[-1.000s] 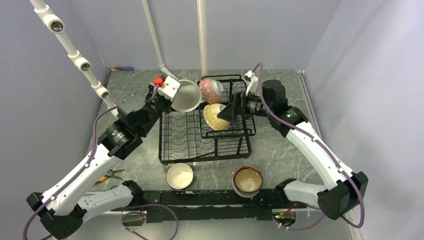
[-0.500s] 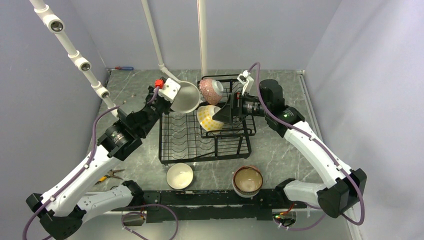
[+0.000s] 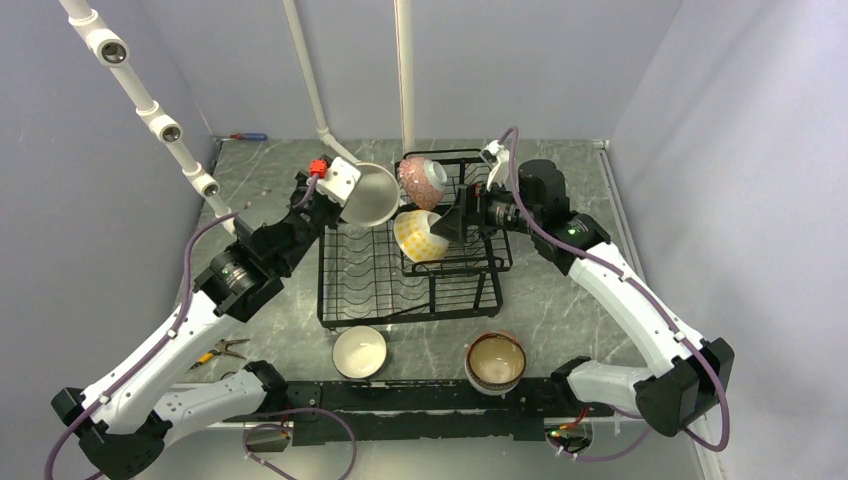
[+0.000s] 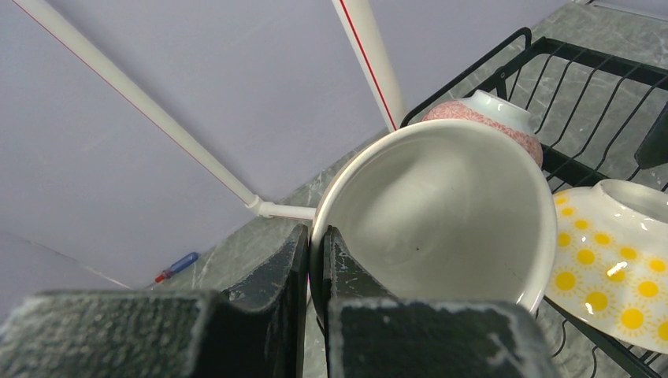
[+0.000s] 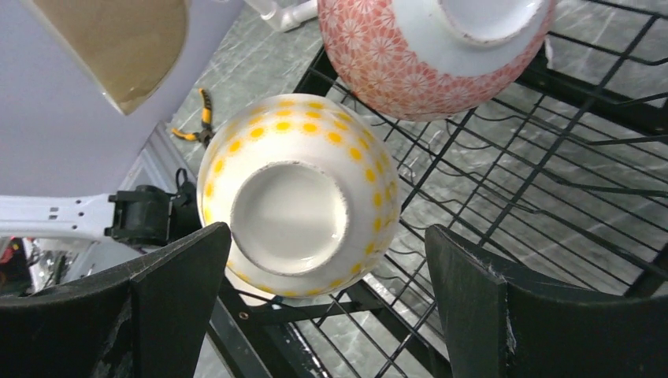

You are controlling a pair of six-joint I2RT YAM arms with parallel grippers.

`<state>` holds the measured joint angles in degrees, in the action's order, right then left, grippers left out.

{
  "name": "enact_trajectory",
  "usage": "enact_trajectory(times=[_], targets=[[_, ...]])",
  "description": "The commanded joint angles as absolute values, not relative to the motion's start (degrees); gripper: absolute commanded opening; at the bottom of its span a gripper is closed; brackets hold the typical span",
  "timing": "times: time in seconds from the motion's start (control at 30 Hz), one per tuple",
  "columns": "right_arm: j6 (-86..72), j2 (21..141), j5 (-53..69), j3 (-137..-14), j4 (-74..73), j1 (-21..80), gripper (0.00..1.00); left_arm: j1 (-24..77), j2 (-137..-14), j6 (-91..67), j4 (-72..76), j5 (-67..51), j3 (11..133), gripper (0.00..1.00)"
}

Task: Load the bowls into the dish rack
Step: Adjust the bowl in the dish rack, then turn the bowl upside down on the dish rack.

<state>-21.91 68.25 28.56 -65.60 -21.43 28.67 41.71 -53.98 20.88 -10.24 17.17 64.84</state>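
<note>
My left gripper (image 4: 315, 236) is shut on the rim of a plain white bowl (image 3: 372, 195) (image 4: 441, 213), held tilted in the air over the back left corner of the black wire dish rack (image 3: 400, 290). A pink-patterned bowl (image 3: 422, 180) (image 5: 433, 55) lies tipped in the raised basket. Beside it, a yellow-dotted bowl (image 3: 420, 235) (image 5: 291, 197) leans foot-up on the basket's left edge. My right gripper (image 3: 455, 225) (image 5: 324, 232) stands wide open around that bowl without gripping it. On the table in front of the rack sit a white bowl (image 3: 359, 351) and a brown-rimmed stack (image 3: 496, 361).
A white pipe frame (image 3: 150, 110) runs up the left side and behind the rack. Yellow-handled pliers (image 3: 220, 350) lie at the left front. A small screwdriver (image 3: 248, 136) lies at the back left. Grey walls close in the table on three sides.
The yellow-dotted bowl has tipped leftward and settled lower on the basket edge. My right gripper has drawn back slightly and stands open. The left arm with the white bowl has barely shifted.
</note>
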Motion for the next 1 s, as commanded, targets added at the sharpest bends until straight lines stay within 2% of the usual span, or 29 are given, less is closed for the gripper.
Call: enact_trajectory(times=[0.0, 0.4, 0.67, 0.8, 0.97], targets=[[-19.31, 65.95, 25.41, -69.33, -20.22, 28.84, 0.99, 41.75, -51.74, 21.7, -3.03, 15.96, 65.77, 0.03], [-18.89, 67.06, 32.45, -77.16, -14.71, 30.68, 0.98, 41.74, -55.78, 17.62, -2.6, 3.98, 71.76, 0.03], [-21.16, 71.6, 26.53, -81.57, -14.79, 33.33, 0.94, 41.75, -61.32, 11.3, -0.94, -4.5, 76.56, 0.03], [-19.91, 72.55, 21.23, -82.31, -15.69, 34.1, 0.84, 41.68, -61.96, 10.84, 0.77, -4.6, 76.19, 0.03], [-18.48, 74.18, 19.73, -83.32, -16.58, 34.96, 0.59, 41.75, -62.33, 11.17, 1.06, -4.12, 75.52, 0.03]])
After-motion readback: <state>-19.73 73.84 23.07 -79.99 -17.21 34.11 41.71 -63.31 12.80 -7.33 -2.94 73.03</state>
